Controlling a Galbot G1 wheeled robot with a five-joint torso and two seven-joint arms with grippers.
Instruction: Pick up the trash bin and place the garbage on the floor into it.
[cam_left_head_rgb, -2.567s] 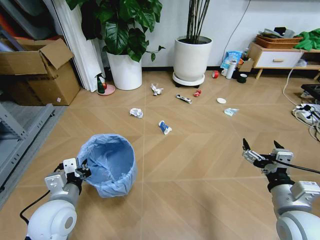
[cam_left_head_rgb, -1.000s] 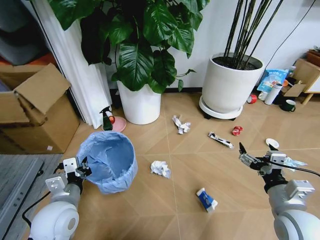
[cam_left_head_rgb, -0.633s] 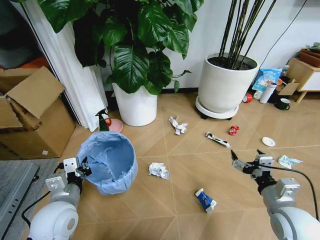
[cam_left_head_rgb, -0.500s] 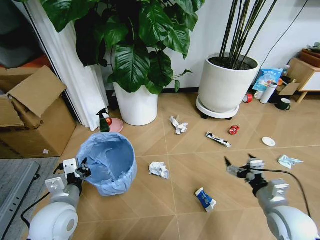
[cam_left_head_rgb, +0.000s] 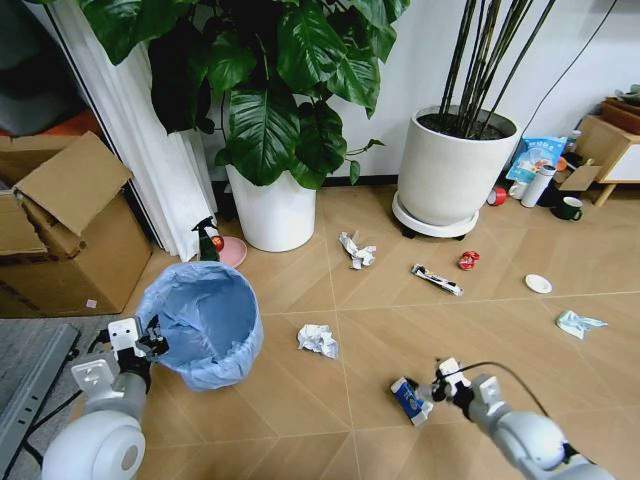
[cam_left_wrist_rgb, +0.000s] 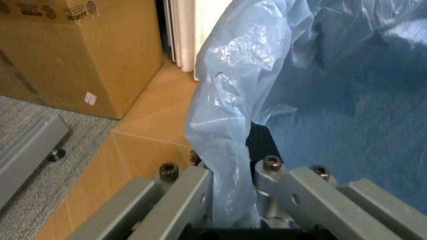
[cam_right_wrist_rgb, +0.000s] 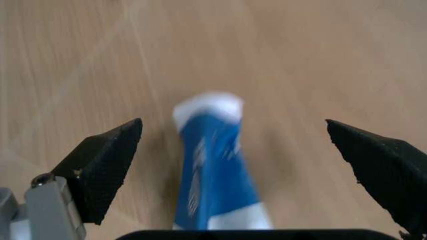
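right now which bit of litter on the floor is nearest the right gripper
The blue-and-white wrapper, lying just ahead of the right gripper with its open fingers either side. The crumpled white paper and other scraps lie farther off.

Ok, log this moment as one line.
left tool: shut on trash bin rim | right tool: open, straddling blue-white wrapper on floor

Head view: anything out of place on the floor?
Yes, litter strewn over the floor: crumpled paper, a blue-white wrapper at the open right tool, a dark wrapper, a red scrap. The trash bin stands on the floor, held at the rim by the left tool.
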